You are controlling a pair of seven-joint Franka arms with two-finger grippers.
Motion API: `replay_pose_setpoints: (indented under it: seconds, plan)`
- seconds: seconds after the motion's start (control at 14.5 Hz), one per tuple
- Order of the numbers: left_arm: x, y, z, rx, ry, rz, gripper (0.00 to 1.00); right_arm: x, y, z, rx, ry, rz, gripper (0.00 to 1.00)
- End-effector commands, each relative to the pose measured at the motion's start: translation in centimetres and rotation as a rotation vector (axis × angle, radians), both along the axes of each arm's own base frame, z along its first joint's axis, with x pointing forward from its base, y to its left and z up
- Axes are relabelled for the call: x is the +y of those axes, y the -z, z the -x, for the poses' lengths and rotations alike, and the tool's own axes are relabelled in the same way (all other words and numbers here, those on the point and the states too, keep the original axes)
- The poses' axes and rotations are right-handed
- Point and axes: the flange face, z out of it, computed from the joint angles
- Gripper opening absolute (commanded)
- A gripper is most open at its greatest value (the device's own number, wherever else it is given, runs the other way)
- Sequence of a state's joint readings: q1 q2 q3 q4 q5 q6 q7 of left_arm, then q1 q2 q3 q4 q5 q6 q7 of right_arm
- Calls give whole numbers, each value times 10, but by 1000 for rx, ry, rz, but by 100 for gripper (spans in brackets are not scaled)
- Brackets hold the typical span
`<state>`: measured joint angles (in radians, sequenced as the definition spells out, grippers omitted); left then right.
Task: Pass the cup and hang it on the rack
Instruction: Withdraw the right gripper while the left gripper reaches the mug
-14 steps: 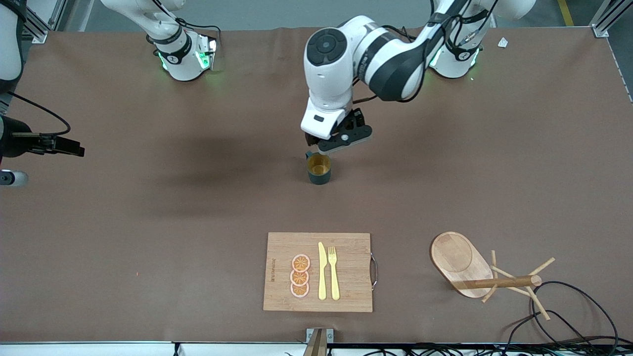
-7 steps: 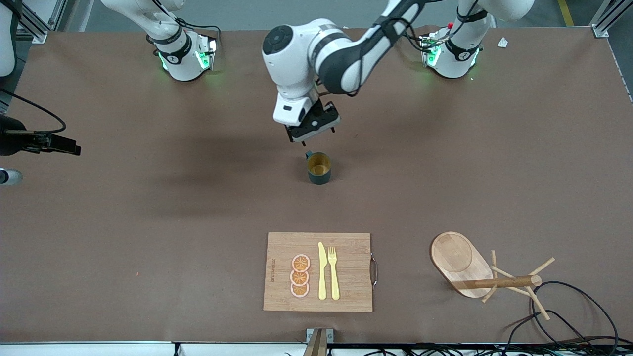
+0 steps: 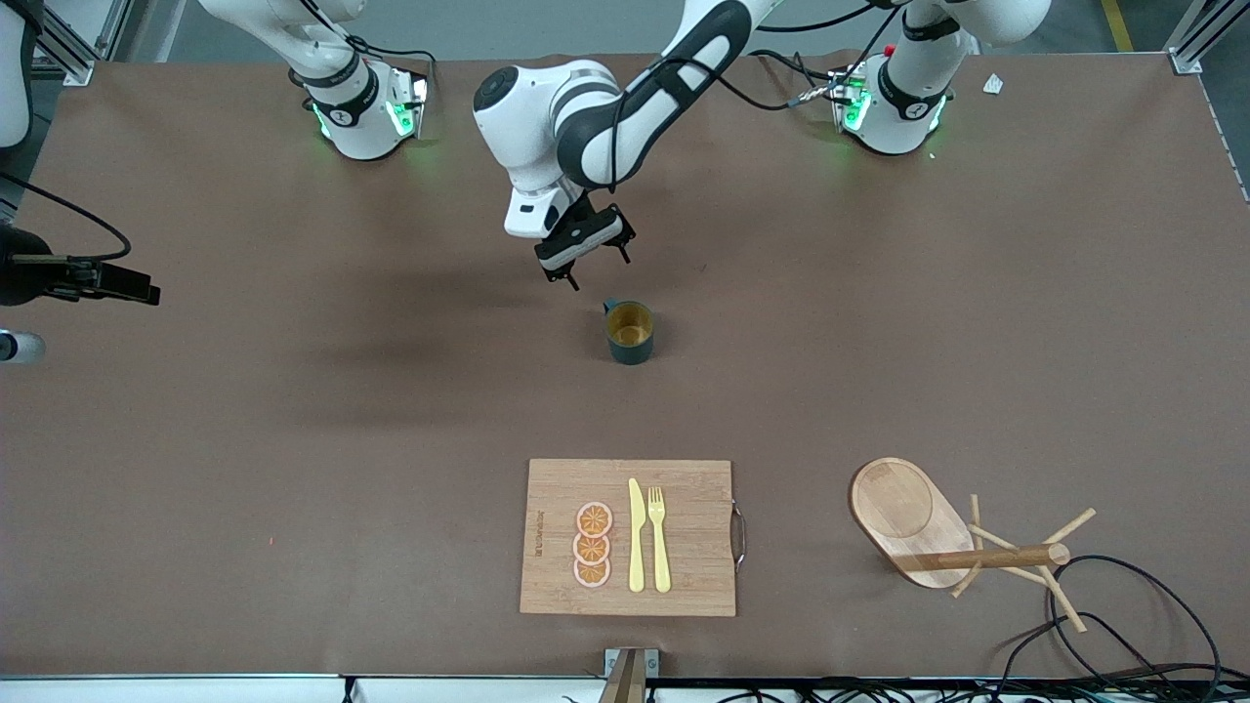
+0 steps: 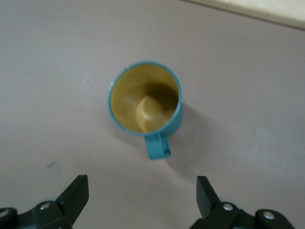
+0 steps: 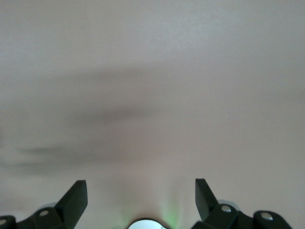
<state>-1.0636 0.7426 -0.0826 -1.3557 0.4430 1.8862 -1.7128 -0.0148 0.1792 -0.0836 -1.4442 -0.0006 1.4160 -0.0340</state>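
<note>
Cup (image 3: 630, 332) upright on the table's middle, untouched; left gripper (image 3: 584, 256) spread above the table just beside it, rack (image 3: 937, 532) near the far edge on the left arm's side, hanging not yet begun. Left wrist view: cup (image 4: 145, 106) lies clear of the fingertips (image 4: 76, 191). Right wrist view: right gripper (image 5: 141, 195) spread over bare table, waiting.

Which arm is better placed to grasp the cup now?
Left. The left gripper hangs open just beside the upright cup, its wrist view showing the handle. The right gripper waits at the table's edge.
</note>
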Motion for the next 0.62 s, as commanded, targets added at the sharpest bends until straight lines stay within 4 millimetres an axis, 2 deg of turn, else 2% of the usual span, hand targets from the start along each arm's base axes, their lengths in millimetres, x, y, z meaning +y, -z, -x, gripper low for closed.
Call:
replay_pose_setpoints:
  seconds: [0.0,0.14,0.28,0.41,0.55]
  plan:
    - [-16,16,8,-70,-1,-3,100,4,-17,15,-15,64,-14,100]
    - [-16,25,10,-106,-34,-5,100,6,-24,20,-24,61,-14,100]
    - [-16,33,10,-193,-93,-2,100,5,-28,33,-43,62,-17,100]
    - [-16,50,11,-285,-130,-5,100,4,-35,44,-61,61,-18,100]
    - [-19,70,20,-354,-143,-8,100,3,-45,55,-77,62,-19,100]
